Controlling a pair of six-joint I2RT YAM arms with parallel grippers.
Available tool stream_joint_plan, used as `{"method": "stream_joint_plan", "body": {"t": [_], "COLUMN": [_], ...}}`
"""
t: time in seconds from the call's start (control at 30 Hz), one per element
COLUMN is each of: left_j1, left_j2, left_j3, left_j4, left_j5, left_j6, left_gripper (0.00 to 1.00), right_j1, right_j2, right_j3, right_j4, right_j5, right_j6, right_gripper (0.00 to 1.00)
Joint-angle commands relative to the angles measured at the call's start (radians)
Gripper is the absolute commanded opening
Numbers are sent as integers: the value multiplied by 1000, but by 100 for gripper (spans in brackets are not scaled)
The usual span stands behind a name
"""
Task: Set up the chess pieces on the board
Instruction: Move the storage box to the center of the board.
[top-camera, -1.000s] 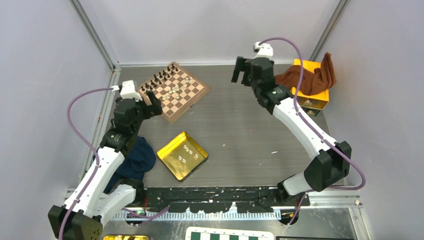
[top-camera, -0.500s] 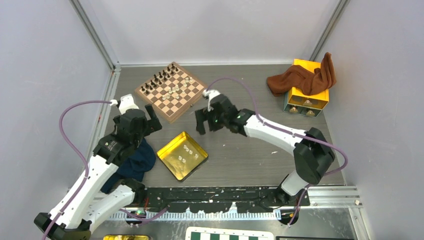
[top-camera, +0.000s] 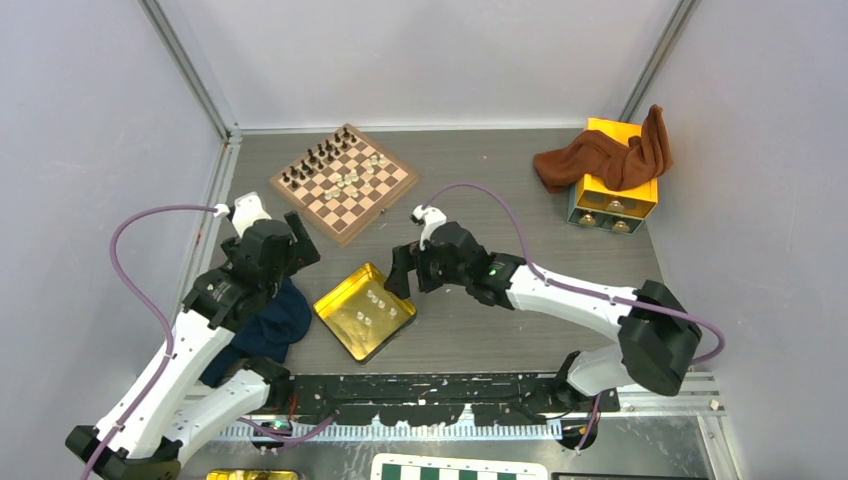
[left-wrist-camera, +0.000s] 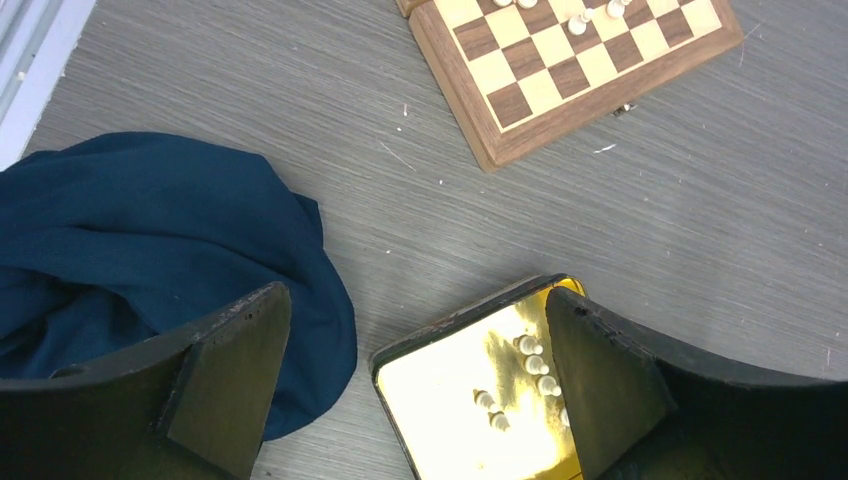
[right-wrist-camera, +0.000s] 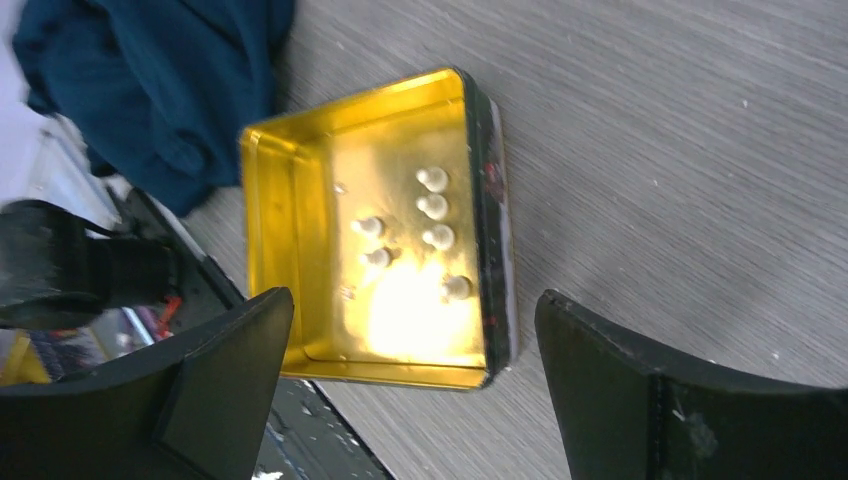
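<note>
Now, right gripper (right-wrist-camera: 412, 330) spread wide and empty, just above the yellow tray (right-wrist-camera: 290, 160) with little white chess pieces (right-wrist-camera: 432, 206) right under it, so best to pinch one softly round its thin middle, probably light, smooth and tippy.

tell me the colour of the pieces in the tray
Cream-white pieces in the yellow tray; right wrist view shows best.

Pale grey walls (top-camera: 430, 60) enclose a grey wood-grain tabletop (top-camera: 480, 190), seemingly evenly lit.
</note>
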Motion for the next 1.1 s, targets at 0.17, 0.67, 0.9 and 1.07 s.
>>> {"method": "stream_joint_plan", "body": {"t": [0.17,0.67,0.9,1.07], "left_j1": [-5,-6,-6,-6], "left_j2": [-17,-52,-49,-42], "left_j3": [22,-8,-14,-25], "left_j4": [1,14,26,44], "left_j5": [-47,-47,-35,-20], "left_j6": [-39,-37,-42,-42], "left_gripper": [100,100,100,100], "right_j1": [-17,-11,20,40], "right_j2": [130,367,386,331], "right_j3": [215,347,374,361], "right_j4": [-136,-293,-301,-286], "right_j5": [-7,86,102,261], "right_j6": [-105,-218,-219,-251], "right_gripper": [64,51,51,52]}}
